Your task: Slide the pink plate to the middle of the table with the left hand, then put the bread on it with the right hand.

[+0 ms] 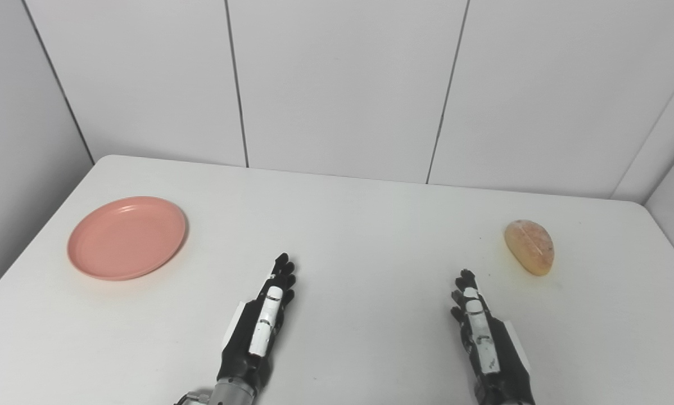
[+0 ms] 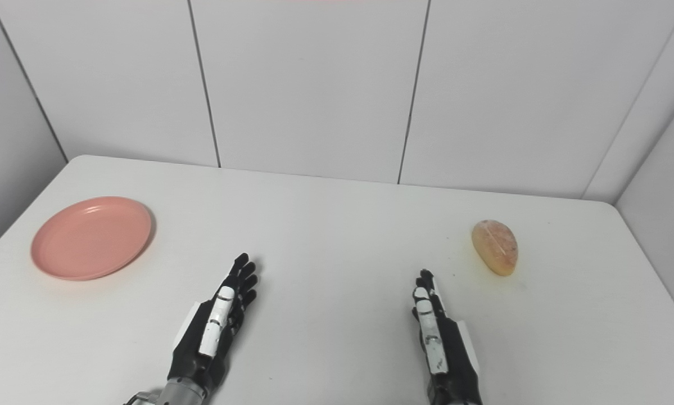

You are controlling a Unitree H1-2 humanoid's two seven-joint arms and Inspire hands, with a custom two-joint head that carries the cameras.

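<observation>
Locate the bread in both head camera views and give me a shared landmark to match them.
Left eye view: the bread lies at the right, mid-height, beyond the right hand.
Right eye view: the bread lies right of centre, farther from the picture's right edge.
Shared landmark: the pink plate on the table's left side.

A plain test room, like a lab – a bare white table (image 1: 370, 225) at centre frame, with white panel walls (image 1: 342, 84) across the top.
</observation>
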